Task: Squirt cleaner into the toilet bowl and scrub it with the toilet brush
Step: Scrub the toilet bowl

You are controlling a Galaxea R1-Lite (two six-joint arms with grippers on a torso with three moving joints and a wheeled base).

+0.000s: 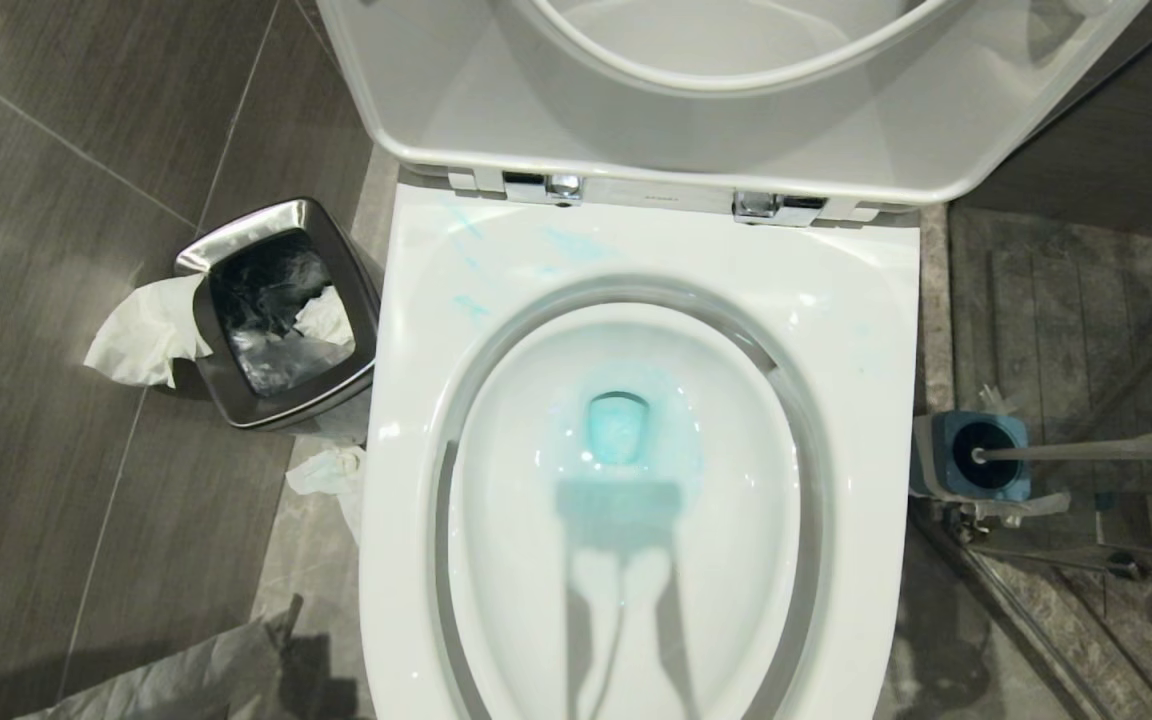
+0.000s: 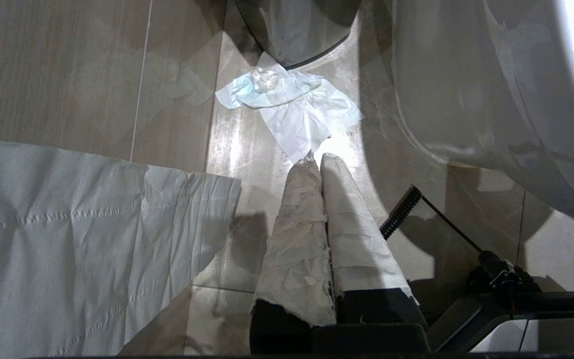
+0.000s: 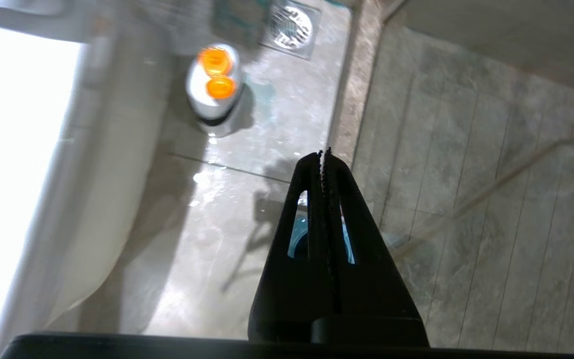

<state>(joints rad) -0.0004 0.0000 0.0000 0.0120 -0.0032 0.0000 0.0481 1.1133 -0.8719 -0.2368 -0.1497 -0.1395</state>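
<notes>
Your left gripper [image 2: 315, 158] has its two paper-wrapped fingers pressed together on nothing, hanging above the floor beside the outer wall of the toilet bowl [image 2: 491, 89]; your right gripper [image 3: 325, 153] likewise has its two black toothed fingers closed tight with nothing between them, over the floor on the bowl's other side. Neither gripper appears in the head view. Just past the left fingertips you have one crumpled tissue [image 2: 287, 107] lying flat, and one broad sheet of paper [image 2: 68, 239] spread to the side; no view shows that sheet in full. The right wrist view alone gives you one white bottle with two orange spots [image 3: 215, 85] standing on the floor near the bowl, and one metal floor drain [image 3: 292, 22] beyond it. Through the gaps in the right fingers a patch of blue shows directly below. From the head view you get one toilet bowl [image 1: 836, 330] with seat and lid raised, the cleaner [image 1: 619, 428] pooled turquoise at the basin's bottom with faint streaks on the rim, and one toilet brush [image 1: 1086, 452] seated in its blue-topped holder [image 1: 966, 455] right of the bowl, stick leaning away. One steel waste bin [image 1: 281, 305] stands left of the bowl, with tissue draped over its edge.
</notes>
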